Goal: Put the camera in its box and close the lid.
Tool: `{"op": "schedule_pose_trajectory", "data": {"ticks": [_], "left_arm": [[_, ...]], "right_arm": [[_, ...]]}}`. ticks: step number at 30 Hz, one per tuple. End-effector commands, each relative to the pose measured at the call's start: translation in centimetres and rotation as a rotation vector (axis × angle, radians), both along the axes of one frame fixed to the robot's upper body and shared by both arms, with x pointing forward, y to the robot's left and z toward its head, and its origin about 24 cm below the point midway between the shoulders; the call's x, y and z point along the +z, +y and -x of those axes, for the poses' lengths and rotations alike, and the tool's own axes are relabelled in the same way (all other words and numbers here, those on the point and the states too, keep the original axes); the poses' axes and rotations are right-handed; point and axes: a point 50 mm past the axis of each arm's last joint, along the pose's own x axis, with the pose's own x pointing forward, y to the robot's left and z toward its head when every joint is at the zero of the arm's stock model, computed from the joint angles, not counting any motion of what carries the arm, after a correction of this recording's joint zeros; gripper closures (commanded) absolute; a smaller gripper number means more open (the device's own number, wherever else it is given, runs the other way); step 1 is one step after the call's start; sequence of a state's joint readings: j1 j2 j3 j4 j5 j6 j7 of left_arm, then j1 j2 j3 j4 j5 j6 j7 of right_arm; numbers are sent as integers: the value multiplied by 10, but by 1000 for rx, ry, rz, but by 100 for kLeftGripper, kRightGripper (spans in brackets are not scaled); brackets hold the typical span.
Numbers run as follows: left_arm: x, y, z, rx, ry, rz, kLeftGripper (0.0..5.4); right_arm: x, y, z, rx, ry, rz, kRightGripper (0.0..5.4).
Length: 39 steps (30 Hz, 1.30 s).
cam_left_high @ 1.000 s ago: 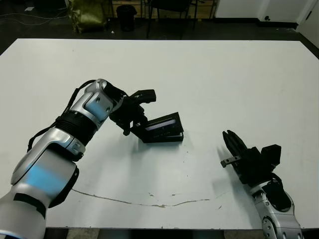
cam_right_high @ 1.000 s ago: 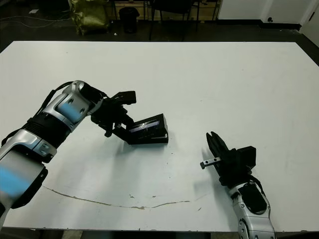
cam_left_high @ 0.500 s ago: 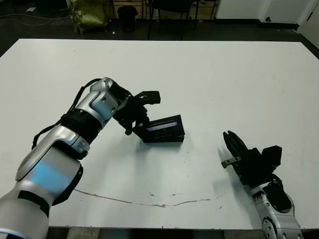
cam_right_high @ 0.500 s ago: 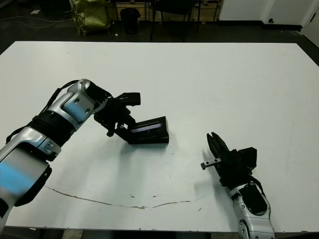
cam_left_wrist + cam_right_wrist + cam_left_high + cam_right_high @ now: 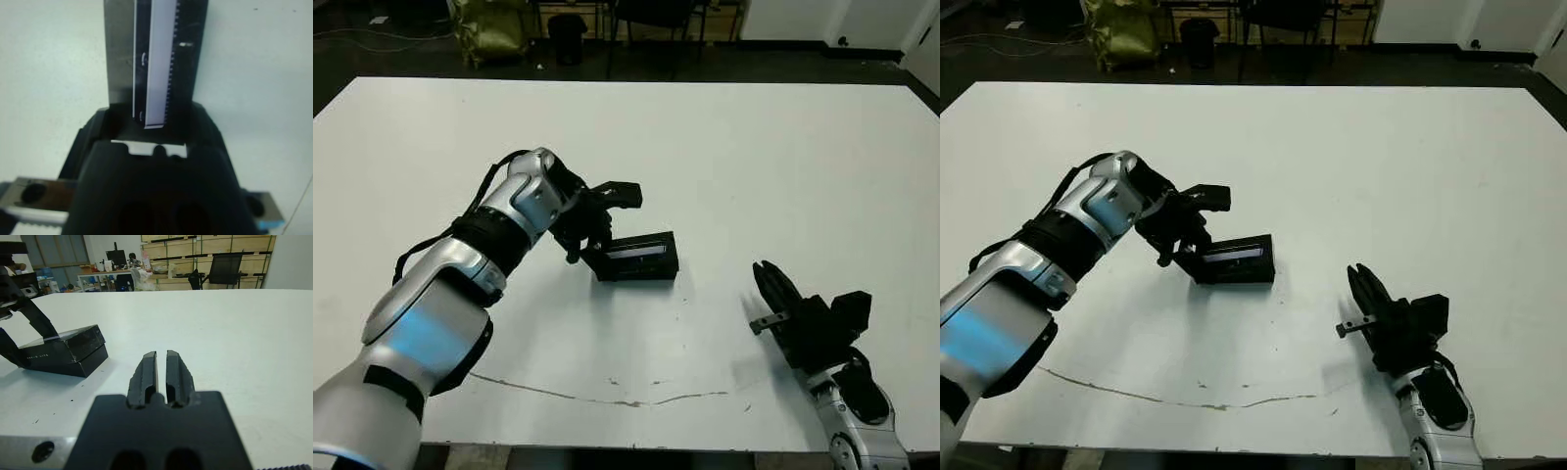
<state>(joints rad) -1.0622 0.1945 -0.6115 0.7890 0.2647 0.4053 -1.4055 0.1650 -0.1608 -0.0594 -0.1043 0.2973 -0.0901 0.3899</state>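
Observation:
The box (image 5: 644, 270) sits mid-table as a black block, with the lid (image 5: 636, 249) lying nearly flat on it, glossy strip up. My left gripper (image 5: 605, 223) is closed on the lid's left end, one finger on each side. In the left wrist view the lid (image 5: 161, 58) stretches away from the gripper body. The camera is hidden. My right gripper (image 5: 765, 281) is shut and empty, resting off to the box's right; its wrist view shows the box (image 5: 73, 363) some way off.
White table (image 5: 783, 157) with a thin dark scratch line (image 5: 607, 397) near the front edge. Chairs and a bag stand beyond the far edge.
The lid has come down from a steep tilt to nearly flat on the box, and my left gripper has followed it slightly to the right. The right arm has stayed put.

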Motion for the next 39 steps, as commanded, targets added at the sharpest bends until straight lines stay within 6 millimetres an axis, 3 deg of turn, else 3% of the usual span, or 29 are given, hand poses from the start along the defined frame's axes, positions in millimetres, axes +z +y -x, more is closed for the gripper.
{"op": "schedule_pose_trajectory", "data": {"ticks": [1,8,21,35,39], "left_arm": [[-17,-36,15,-126,46,41,319],[-16,-41,17,-136,42,20,319],[-12,-46,17,-270,-63,-5,6],[-11,-48,16,-302,-76,35,3],[0,-52,12,-287,-91,161,3]], "right_arm": [[-4,-3,3,-7,19,-10,540],[-4,-4,5,-13,26,-9,540],[-3,-3,5,-12,22,16,540],[-5,0,7,-24,46,2,540],[-7,-1,7,-39,54,29,540]]}}
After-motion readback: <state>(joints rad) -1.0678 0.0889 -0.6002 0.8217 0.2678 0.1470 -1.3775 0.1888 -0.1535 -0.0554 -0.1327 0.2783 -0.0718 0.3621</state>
